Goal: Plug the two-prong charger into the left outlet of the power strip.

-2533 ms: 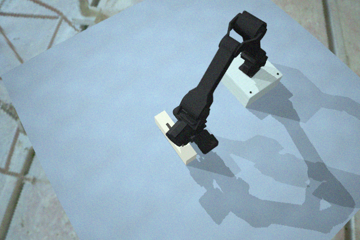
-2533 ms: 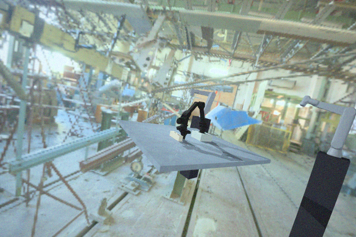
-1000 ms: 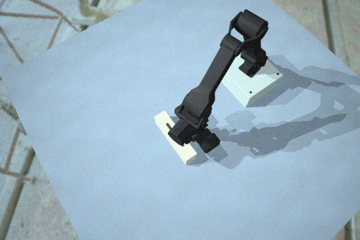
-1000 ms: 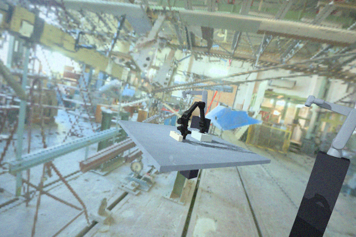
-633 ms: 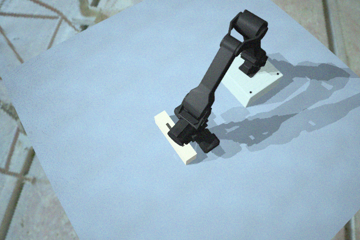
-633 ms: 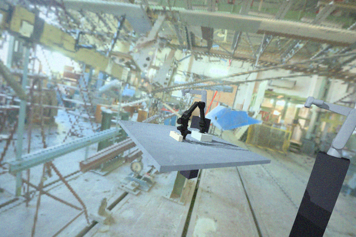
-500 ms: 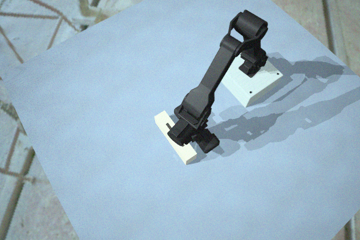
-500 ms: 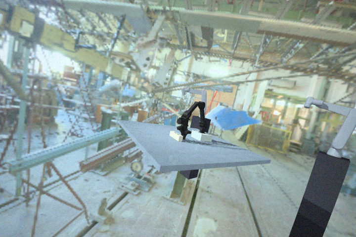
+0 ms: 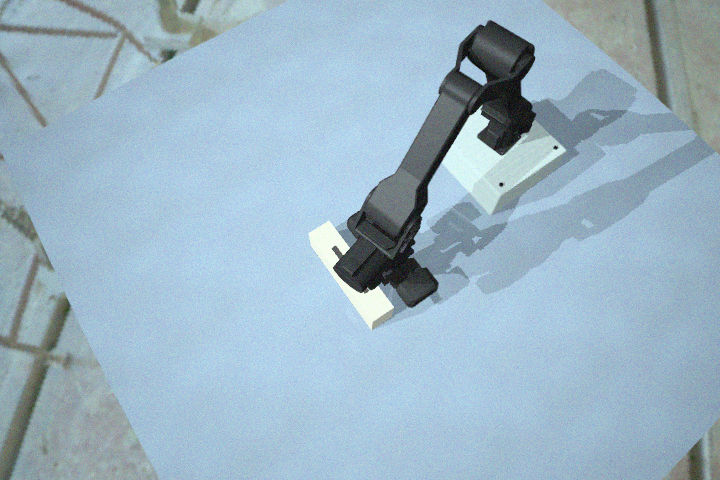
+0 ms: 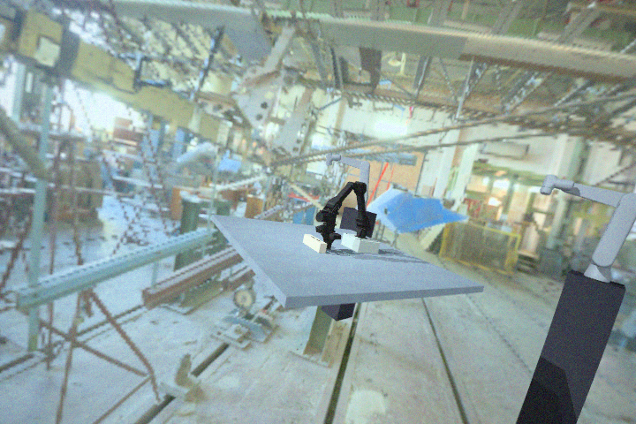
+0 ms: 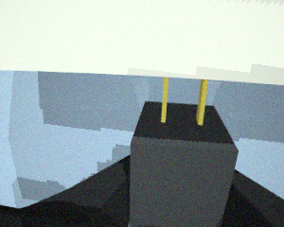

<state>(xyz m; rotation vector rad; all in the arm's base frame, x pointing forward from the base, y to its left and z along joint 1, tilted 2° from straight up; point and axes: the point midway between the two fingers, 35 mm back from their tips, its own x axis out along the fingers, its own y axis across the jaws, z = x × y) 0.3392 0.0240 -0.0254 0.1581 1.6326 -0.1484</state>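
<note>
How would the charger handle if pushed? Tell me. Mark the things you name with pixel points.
The charger (image 11: 184, 182) looks rigid, its block straight-edged, so it probably won't flex. Its two slim yellow prongs (image 11: 164, 100) seem likelier to bend or catch if pushed in crooked.

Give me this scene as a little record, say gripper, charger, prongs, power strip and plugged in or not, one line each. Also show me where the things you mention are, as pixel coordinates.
gripper: shut on the charger
charger: dark two-prong block (image 11: 184, 180), prongs facing the power strip
prongs: two, yellow (image 11: 165, 101) (image 11: 202, 104), side by side, most of their length in sight
power strip: cream bar (image 9: 380, 311) (image 10: 314, 243) (image 11: 133, 38), lying on the blue-grey table (image 9: 202, 283) (image 10: 368, 279)
plugged in: no; whether the tips touch the strip, cannot tell
</note>
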